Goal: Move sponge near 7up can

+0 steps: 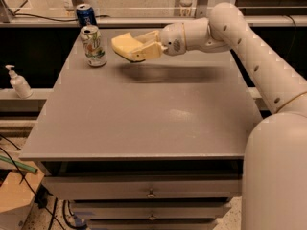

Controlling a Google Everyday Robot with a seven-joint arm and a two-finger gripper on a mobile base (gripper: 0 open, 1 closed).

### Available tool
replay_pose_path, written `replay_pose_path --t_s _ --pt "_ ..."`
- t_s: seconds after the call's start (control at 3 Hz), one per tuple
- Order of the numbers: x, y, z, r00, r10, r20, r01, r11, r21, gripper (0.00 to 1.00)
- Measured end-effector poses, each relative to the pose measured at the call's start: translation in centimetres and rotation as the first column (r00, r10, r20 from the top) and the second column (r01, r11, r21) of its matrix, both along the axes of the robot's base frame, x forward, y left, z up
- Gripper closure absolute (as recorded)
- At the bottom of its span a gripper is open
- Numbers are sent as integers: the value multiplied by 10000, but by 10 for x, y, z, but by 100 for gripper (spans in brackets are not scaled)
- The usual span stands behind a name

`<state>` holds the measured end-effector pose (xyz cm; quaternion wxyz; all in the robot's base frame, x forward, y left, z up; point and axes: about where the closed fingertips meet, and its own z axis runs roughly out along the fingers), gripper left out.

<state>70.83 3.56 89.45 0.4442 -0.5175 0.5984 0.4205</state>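
Fingers (147, 52) around sponge (123, 44), near 7up can (93, 46)

Green lettering on the 7up can (93, 44), but no word readable. Blue can (86, 14) behind it: nothing legible either. Gripper (138, 49) holds the sponge (123, 43) in the air just right of the 7up can.

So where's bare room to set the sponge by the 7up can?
Bare grey tabletop right of and in front of the silver-white 7up can; the pincer holds the pale yellow foam sponge above it. Crowded behind: dark blue can.
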Motion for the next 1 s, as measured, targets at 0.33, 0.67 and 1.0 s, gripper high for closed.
replay_pose_path --t_s 0.33,0.67,1.0 --pt "-10 18 -13 9980 482 -410 -484 9988 -39 59" --pt "-18 34 -21 9939 879 -664 -876 9961 75 36" --pt "-17 44 -24 9933 821 -809 -797 9963 325 12"
